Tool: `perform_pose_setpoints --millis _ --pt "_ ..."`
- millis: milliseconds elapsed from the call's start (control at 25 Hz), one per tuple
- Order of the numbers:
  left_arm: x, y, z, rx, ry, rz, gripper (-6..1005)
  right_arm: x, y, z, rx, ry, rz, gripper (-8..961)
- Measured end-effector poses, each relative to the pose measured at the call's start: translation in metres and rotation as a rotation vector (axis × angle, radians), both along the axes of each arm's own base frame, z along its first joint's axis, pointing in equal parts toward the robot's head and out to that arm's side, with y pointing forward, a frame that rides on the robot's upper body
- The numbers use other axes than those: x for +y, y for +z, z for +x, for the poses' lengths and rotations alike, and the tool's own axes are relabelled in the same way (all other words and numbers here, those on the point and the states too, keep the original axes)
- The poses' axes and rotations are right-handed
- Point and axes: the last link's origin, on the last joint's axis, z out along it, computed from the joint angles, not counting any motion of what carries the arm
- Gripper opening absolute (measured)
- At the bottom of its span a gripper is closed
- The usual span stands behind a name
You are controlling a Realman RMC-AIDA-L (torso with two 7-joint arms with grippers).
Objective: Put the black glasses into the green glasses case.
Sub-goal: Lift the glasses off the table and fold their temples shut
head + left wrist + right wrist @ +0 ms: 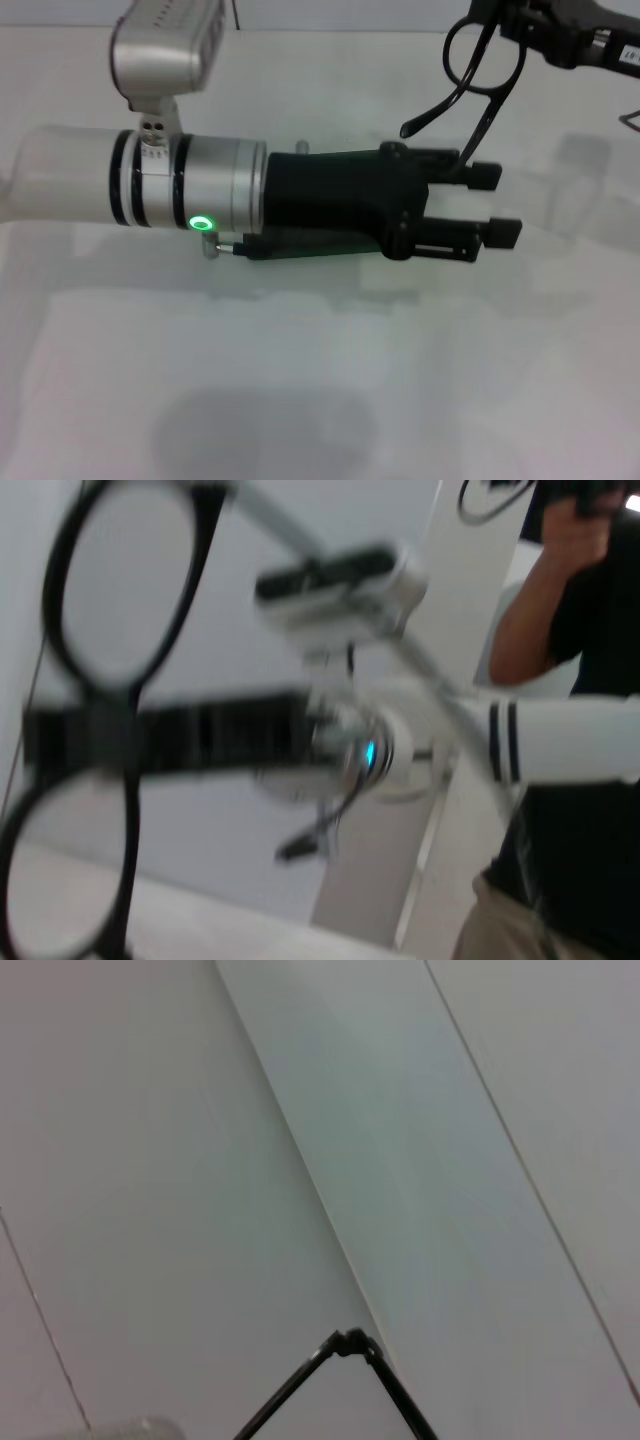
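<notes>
So the black glasses (487,62) aren't on the tabletop (330,400) at all right now. They're up in the air near the far right corner, clamped in the right pincer (530,25), which is clenched on the front frame. Both temple arms are unfolded and hang down toward the tabletop, tips dangling free just above the other arm. In the left wrist view the black glasses (95,730) show up close, both round lenses stacked, with the right arm's black pincer body across the bridge.

The left pincer (497,205) stretches across the middle of the tabletop, held level well above it and pointing toward the right edge. Its two fingers (505,233) are spread apart with nothing between them, so it's released. A green ring light glows on its silver wrist.

The green glasses case (300,247) is mostly hidden under the left arm; only a dark green sliver peeks out below it, near the tabletop's middle. Can't tell if it's open.

There's a person (570,730) in a dark shirt standing behind the robot in the left wrist view.
</notes>
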Motion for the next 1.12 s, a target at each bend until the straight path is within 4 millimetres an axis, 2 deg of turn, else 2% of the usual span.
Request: perform_pose_setpoints --millis 320,600,920,1120 --pt "0.006 0.014 -0.004 -0.059 0.041 0.050 699 -0.002 -0.005 0.007 -0.013 -0.027 -0.029 106" --pt "0.007 0.016 -0.004 -0.075 0.049 0.058 699 -0.004 -0.007 0.012 -0.018 -0.044 -0.043 106" --pt "0.006 0.016 -0.007 -0.071 0.054 0.057 699 -0.006 0.003 0.017 0.089 -0.085 0.002 106" --pt "0.004 0.016 -0.010 -0.069 0.059 0.060 699 -0.006 0.002 0.022 0.132 -0.120 -0.007 106"
